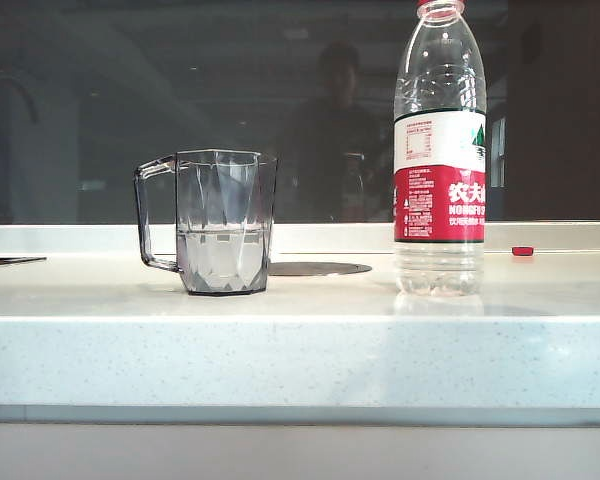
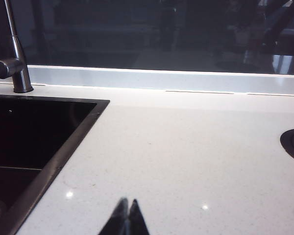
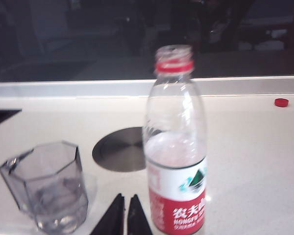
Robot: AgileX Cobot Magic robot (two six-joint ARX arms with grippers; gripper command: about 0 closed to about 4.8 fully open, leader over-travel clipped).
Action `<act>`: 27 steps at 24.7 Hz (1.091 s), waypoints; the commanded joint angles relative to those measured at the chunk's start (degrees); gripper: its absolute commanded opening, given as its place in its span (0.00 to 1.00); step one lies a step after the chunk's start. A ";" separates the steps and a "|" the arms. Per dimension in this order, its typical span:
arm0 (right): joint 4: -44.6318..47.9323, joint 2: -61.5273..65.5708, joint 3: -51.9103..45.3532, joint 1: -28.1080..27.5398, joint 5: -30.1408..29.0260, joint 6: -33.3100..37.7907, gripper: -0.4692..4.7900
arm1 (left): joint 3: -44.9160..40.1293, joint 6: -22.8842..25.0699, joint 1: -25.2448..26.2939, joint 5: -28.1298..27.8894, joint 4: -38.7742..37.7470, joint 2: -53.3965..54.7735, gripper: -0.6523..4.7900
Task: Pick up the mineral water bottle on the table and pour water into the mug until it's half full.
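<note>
While the left gripper [image 2: 126, 215] and right gripper [image 3: 124, 215] are hovering with fingers pressed together, empty, the white speckled table [image 1: 300, 350] is carrying the mug [image 1: 220, 222], about half full of water [image 1: 222, 258], beside the uncapped mineral water bottle [image 1: 440, 150]. Farther back, a round metal disc [image 3: 120, 149], red cap [image 3: 281, 102], sink [image 2: 29, 142], faucet [image 2: 14, 54] and dark window [image 1: 230, 100] are showing.

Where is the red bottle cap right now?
The red bottle cap lies on the table at the exterior view's far right, behind and right of the mineral water bottle.
</note>
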 commanded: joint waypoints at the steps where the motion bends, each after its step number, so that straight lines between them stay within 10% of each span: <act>1: 0.52 -2.32 0.20 0.09 0.44 -1.66 0.15 | 0.15 -0.15 -0.02 0.24 0.74 0.04 0.11; 27: -5.25 -6.91 0.20 -1.68 -0.09 -9.01 0.15 | 0.15 -0.15 -0.02 0.26 0.72 0.02 0.11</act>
